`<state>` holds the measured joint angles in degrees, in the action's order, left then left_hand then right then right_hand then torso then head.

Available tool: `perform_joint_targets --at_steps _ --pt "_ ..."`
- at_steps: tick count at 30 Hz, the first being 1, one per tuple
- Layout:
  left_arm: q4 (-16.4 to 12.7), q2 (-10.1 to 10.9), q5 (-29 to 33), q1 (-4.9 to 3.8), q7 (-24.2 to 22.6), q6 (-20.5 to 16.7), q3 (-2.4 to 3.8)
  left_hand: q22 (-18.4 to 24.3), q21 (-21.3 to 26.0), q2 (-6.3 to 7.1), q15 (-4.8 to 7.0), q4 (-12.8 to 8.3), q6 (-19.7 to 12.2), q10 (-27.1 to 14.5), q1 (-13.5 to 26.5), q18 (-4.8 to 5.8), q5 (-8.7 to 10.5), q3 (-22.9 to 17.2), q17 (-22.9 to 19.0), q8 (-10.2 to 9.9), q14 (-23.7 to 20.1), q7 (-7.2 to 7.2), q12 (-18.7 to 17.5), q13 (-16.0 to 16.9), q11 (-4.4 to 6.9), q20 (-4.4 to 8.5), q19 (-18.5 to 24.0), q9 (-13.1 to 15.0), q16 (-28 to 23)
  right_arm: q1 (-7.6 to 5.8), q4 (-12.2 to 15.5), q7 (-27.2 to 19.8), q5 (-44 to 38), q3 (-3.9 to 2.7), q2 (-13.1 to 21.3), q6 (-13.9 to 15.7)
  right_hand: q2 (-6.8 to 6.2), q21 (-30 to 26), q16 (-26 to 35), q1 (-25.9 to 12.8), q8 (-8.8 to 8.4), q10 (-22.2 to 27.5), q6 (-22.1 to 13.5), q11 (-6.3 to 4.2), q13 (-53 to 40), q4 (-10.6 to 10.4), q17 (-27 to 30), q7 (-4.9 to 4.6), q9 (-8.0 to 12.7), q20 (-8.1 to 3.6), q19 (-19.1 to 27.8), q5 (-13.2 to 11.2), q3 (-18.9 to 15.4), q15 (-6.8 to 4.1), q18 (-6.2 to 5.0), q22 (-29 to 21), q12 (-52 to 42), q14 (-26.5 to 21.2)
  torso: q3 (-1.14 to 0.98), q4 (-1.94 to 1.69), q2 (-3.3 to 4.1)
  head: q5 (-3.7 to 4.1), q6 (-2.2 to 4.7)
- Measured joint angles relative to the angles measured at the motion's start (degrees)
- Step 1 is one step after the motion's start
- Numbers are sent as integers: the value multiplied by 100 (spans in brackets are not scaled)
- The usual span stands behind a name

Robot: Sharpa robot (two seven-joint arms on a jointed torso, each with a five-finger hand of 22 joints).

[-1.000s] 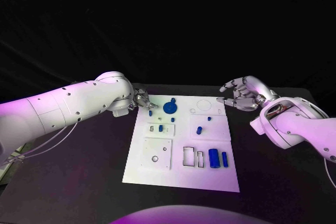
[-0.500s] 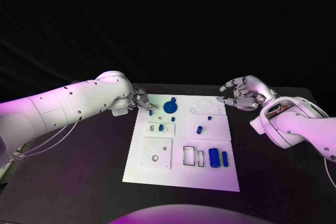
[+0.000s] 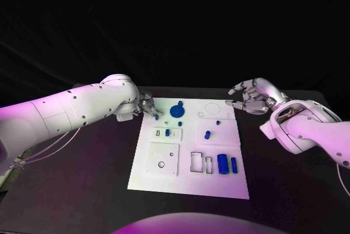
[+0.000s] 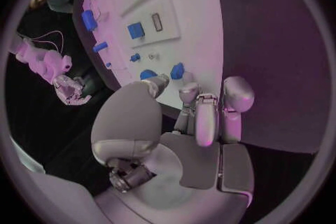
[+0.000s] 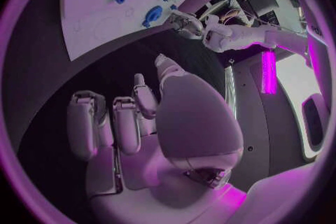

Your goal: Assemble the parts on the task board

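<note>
I saw the white board (image 3: 191,163) lying mid-table, with small blue parts (image 3: 222,164) and one blue disc (image 3: 177,112) on it. My left hand (image 3: 148,105) hovered at the board's far left corner, my right hand (image 3: 252,98) beside its far right corner; both were partly curled and held nothing.

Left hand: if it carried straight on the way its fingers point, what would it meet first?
Probably the small blue part on the task board's far-left corner, just ahead of the left hand; depth is uncertain.
</note>
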<state>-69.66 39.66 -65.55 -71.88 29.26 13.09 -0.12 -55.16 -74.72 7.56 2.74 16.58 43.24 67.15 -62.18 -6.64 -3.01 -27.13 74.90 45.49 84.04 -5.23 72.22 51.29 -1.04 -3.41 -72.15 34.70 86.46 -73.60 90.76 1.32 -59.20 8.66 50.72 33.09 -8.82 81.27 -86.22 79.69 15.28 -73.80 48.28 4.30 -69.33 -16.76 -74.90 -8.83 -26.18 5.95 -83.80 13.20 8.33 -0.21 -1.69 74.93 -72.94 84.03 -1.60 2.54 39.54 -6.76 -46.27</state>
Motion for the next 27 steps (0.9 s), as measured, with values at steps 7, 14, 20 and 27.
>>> perform_joint_targets --at_steps 7,14,20,27 --pt "-3 0 5 0 0 15 -4 -19 0 -25 0 -16 71 0 -249 0 0 -242 0 0 0 33 15 28 0 0 0 -16 0 0 -5 1 2 0 -4 -1 0 0 0 0 0 0 0 0 0 0 -1 0 0 0 0 0 0 0 0 0 0 0 -1 1 -2 1 -9" --pt "-11 0 24 0 0 37 -5 -36 0 -25 0 -28 108 0 -297 0 0 -319 0 43 0 55 30 66 0 1 -1 -14 0 1 -10 3 3 0 -7 -1 0 0 0 0 0 0 0 0 0 16 -5 0 0 0 0 0 16 0 0 -1 0 0 -4 2 -2 1 -14" --pt "-15 4 93 0 0 35 -5 -102 -40 -73 60 -131 153 106 -663 1 5 -904 0 324 -8 110 52 124 106 35 -35 159 0 1 -17 3 3 0 -9 -1 0 0 0 1 0 0 0 0 0 16 -4 0 0 0 0 0 16 0 0 -1 0 0 -7 1 -2 1 -22" --pt "-81 56 261 0 0 12 -6 -191 -67 -48 84 -138 37 167 -720 0 16 -1412 0 676 0 166 79 192 166 74 -74 298 0 1 -21 4 3 0 -11 -2 -1 0 0 1 0 0 0 0 0 16 -4 0 -1 0 0 0 16 0 0 -1 0 0 -8 3 -2 -2 -26"
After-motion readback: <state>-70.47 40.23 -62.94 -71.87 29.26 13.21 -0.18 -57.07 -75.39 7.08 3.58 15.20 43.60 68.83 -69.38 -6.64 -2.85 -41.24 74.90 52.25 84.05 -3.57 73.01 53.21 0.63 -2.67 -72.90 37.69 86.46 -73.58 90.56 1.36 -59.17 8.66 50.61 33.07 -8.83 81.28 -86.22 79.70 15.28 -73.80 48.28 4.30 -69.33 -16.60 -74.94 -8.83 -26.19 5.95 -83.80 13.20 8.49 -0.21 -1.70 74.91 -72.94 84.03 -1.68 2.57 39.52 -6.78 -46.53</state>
